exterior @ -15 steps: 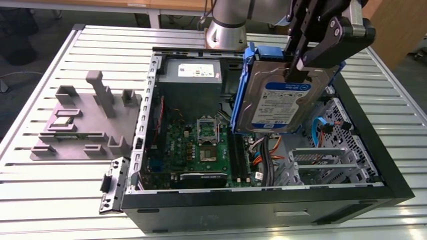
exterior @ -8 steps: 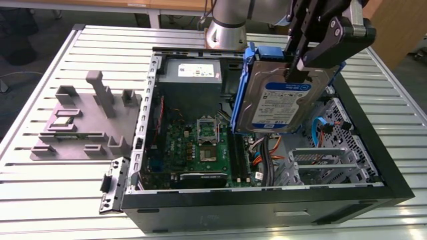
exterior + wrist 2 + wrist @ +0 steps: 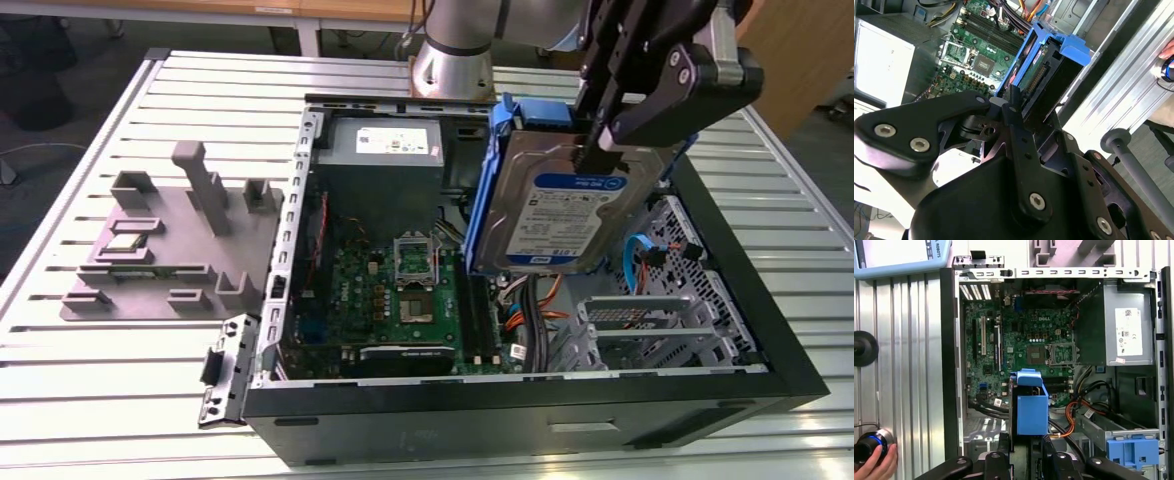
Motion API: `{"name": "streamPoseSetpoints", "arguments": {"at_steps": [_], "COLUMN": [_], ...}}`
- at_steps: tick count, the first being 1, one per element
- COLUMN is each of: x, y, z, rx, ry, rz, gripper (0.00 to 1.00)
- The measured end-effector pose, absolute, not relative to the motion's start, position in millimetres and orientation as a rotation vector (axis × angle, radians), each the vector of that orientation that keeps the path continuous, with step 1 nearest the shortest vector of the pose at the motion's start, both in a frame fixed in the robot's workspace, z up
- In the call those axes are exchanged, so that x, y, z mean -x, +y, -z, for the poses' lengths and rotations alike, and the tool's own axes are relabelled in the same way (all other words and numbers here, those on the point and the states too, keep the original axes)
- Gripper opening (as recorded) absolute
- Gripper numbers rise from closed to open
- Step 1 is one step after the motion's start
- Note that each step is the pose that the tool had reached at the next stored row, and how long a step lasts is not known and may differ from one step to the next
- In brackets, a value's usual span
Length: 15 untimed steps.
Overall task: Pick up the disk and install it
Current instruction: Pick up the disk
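A: Jaws?
B: Clamped on the upper edge of the disk [image 3: 558,215], with the gripper [image 3: 601,152] right above it.
A: Where's the disk?
B: In the air, standing on edge over the open computer case [image 3: 534,405], between the motherboard [image 3: 400,300] and the drive cage [image 3: 641,325] (touching neither, as far as I can tell).
A: Why grip it by the end?
B: Probably to keep the blue carrier's sides and lower end free. It's not seated yet.
A: Anything else?
B: A person's hand [image 3: 876,462] is on a round control [image 3: 866,446] at the table's edge, likely a stop kept ready.
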<state>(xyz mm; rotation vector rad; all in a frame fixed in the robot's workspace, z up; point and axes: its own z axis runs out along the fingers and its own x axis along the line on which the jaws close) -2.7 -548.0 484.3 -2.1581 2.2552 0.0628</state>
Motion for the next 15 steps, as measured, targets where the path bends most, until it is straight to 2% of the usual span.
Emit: {"name": "streamPoseSetpoints", "arguments": {"at_steps": [15], "x": [0.5], "y": [-573.1], "z": [-484.0], "rx": [2.158], "ry": [2.255], "rz": [-0.063], "gripper": [0.35]}}
